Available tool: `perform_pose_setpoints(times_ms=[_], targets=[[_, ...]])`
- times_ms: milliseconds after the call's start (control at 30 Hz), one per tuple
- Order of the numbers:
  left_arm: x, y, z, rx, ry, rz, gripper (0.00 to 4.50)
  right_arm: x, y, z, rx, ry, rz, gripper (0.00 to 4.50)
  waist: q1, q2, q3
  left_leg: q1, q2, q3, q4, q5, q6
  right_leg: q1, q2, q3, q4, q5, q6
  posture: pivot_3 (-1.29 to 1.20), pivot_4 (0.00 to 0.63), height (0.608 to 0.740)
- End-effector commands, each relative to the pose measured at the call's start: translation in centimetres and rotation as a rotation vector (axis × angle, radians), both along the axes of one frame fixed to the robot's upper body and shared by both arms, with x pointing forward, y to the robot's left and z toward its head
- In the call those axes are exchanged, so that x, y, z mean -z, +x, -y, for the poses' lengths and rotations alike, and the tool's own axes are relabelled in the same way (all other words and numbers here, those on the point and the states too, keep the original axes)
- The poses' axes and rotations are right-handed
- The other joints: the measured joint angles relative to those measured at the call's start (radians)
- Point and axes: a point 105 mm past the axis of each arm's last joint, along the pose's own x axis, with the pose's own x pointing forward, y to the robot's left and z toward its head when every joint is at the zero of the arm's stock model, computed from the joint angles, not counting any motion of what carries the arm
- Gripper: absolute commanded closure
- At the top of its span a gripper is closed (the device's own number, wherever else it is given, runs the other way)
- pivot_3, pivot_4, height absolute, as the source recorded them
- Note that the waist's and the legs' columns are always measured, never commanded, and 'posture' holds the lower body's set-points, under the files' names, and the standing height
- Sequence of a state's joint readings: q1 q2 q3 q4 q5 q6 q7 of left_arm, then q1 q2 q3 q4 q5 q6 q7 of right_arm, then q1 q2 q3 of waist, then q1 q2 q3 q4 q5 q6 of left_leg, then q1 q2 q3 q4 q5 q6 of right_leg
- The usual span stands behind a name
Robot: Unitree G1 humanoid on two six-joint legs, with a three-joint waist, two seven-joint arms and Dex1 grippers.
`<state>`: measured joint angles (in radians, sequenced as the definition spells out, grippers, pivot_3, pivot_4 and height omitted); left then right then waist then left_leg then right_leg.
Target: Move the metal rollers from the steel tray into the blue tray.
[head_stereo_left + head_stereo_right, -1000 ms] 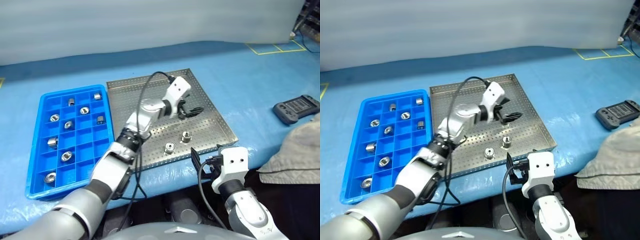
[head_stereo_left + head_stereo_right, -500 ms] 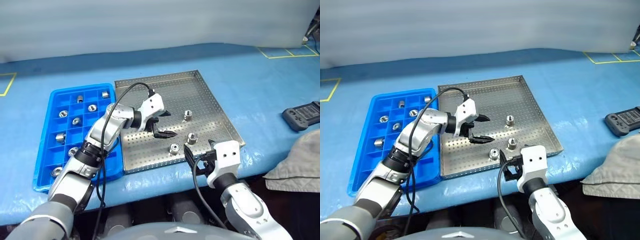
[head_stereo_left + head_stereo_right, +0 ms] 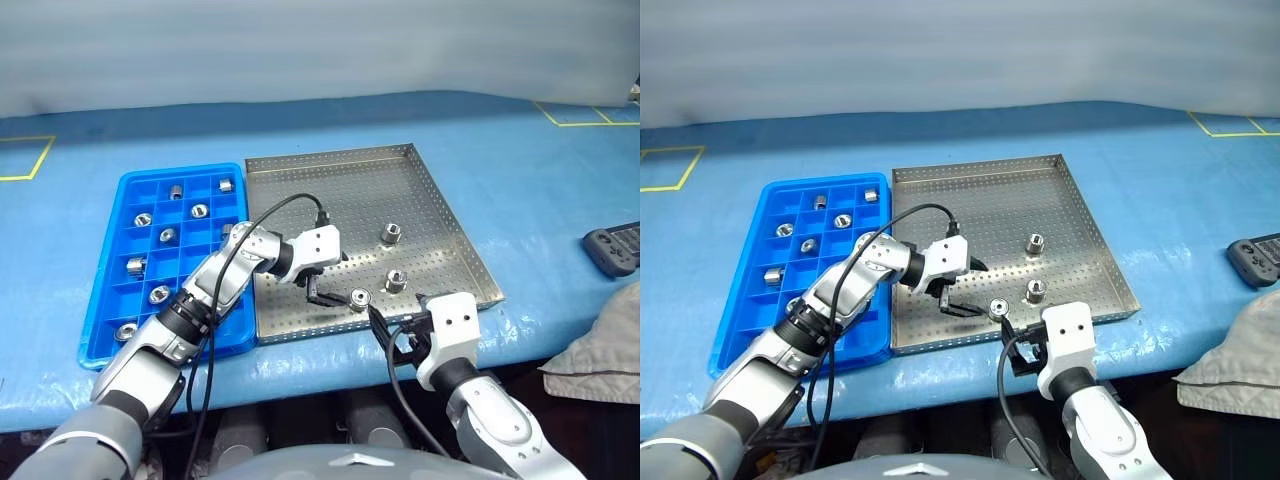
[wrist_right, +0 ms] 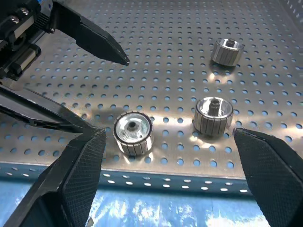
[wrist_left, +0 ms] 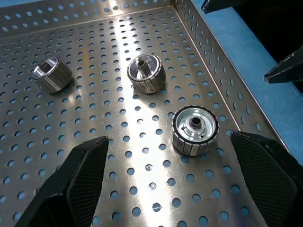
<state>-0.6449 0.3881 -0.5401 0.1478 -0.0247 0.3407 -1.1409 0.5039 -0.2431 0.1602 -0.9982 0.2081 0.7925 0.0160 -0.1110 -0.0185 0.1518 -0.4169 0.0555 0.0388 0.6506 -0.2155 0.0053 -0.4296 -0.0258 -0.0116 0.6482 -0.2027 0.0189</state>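
Three metal rollers (image 3: 360,298) left on steel tray (image 3: 420,185), rest sitting in blue tray (image 3: 105,330) compartments. Places below taken relative to steel tray.

Just off near edge, over blue worktop (image 3: 520,170): right pincer (image 3: 398,328), wide open, empty, aimed at tray, idle.

Inside near edge: nearest roller upright on perforated floor, close to front rim. Left pincer (image 3: 322,288) right beside it, wide open, empty, angled down, one finger (image 3: 330,299) reaching toward roller; contact not confirmed. Left wrist view puts roller (image 5: 194,130) between spread fingers, off toward one side.

A bit further in: second roller (image 3: 397,280), upright. Mid tray, toward right rim: third roller (image 3: 391,233).

Touching left rim: blue tray, rollers spread singly across several cells, plenty of cells free.

Right of tray, well apart, at worktop edge: dark handheld controller (image 3: 615,247).

Step in hand, by judgement: approach/align for pick of nearest roller. Next move needs: centre roller between fingers, drop to floor level, close on ribbed sides, lift clear of rim, carry to free cell.
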Motion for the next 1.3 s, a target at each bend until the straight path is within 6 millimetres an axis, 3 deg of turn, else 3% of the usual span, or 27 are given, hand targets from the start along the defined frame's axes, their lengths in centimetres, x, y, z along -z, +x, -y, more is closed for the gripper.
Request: perform_pose_setpoints(times_ms=[33,200,433,667,767,1000,1133,1300], targets=[[0.0,-0.1,0.2,0.060,0.026,0.045,0.03,-1.7,-0.1,0.1,0.011,0.013,0.080,0.00,-0.004,0.000,0.000,0.000,0.000,0.000,0.000,0.000,0.000,0.000,0.000,0.000,0.000,0.000,0.000,-0.24,0.150,0.740],[0.8,-0.5,0.6,0.108,0.046,0.061,0.03,-1.7,-0.3,0.2,0.026,0.014,0.079,0.00,-0.012,0.000,0.000,0.000,0.000,0.000,0.000,0.000,0.000,0.000,0.000,0.000,0.000,0.000,0.000,-0.25,0.150,0.740],[1.1,0.2,2.9,0.084,0.001,0.123,0.03,-1.7,-0.3,0.1,0.028,0.014,0.080,0.00,-0.014,0.000,0.000,0.000,0.000,0.000,0.000,0.000,0.000,0.000,-0.001,0.000,0.000,0.000,0.000,-0.25,0.150,0.740],[2.0,-0.4,4.3,0.122,-0.004,0.114,0.03,-1.8,-0.1,0.2,0.033,0.007,0.088,0.00,-0.025,0.000,0.000,0.000,0.000,0.000,0.000,0.000,0.000,0.000,0.000,0.000,0.000,0.000,0.000,-0.26,0.150,0.740],[2.3,-0.9,4.2,0.143,0.017,0.091,0.58,-1.9,0.0,0.2,0.032,0.006,0.091,0.00,-0.025,0.000,0.000,0.000,0.000,0.000,0.000,0.000,0.000,0.000,0.000,0.000,0.000,0.000,0.000,-0.26,0.150,0.740],[2.4,-0.9,3.2,0.140,0.047,0.077,2.79,-1.8,0.1,0.1,0.027,0.003,0.088,0.00,-0.031,0.000,0.000,0.000,0.000,0.000,0.000,0.000,0.000,0.000,0.000,0.000,0.000,0.000,0.000,-0.24,0.150,0.740],[1.7,-1.0,2.7,0.135,0.025,0.063,2.80,-1.9,0.3,-0.3,0.001,-0.003,0.085,0.00,-0.031,0.000,0.000,0.000,0.000,0.000,0.000,0.000,0.000,0.000,0.000,0.000,0.000,0.000,0.000,-0.22,0.150,0.740],[-3.1,1.5,3.2,-0.124,-0.249,0.016,2.80,-2.3,0.9,-0.9,-0.047,-0.001,0.106,0.00,-0.020,0.000,0.000,0.000,0.000,0.000,0.000,0.000,0.001,0.000,0.000,0.000,0.000,0.000,0.000,-0.18,0.150,0.740]])
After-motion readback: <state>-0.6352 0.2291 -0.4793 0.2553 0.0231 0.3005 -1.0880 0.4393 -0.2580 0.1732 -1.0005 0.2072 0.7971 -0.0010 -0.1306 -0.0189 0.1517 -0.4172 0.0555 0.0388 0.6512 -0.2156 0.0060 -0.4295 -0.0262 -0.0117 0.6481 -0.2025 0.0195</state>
